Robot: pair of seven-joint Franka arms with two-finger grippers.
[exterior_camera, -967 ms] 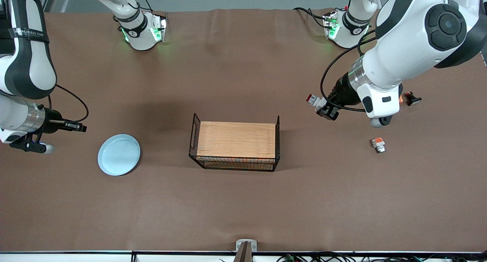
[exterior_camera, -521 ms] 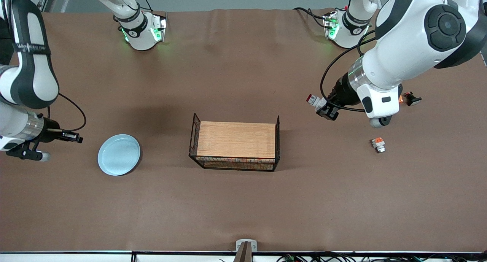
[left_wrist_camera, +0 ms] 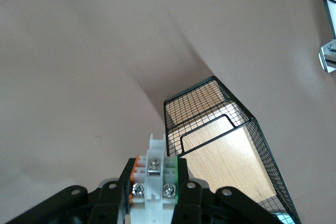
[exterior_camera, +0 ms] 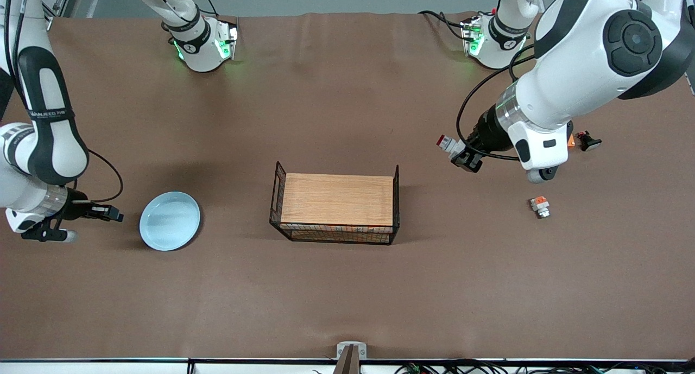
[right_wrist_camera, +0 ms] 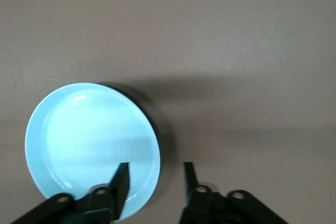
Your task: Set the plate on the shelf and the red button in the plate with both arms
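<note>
Left claw [exterior_camera: 455,150] grasping red button [exterior_camera: 446,142] aloft; right claw [right_wrist_camera: 153,179] released beside plate [exterior_camera: 169,220]; rack [exterior_camera: 336,199] between.

Brown cloth-covered table [exterior_camera: 347,287] carries pale blue round plate [exterior_camera: 170,221], black wire rack with wooden top [exterior_camera: 336,203], small grey-orange switch piece [exterior_camera: 539,206], small black-red piece [exterior_camera: 588,140].

A matt brown cloth, faintly creased, covers the table [exterior_camera: 347,287]. The pale blue plate [exterior_camera: 169,221] shines glossy and smooth. The rack [exterior_camera: 336,208] pairs black wire mesh with a wood-grain top; the red button [exterior_camera: 448,144] looks plastic.
</note>
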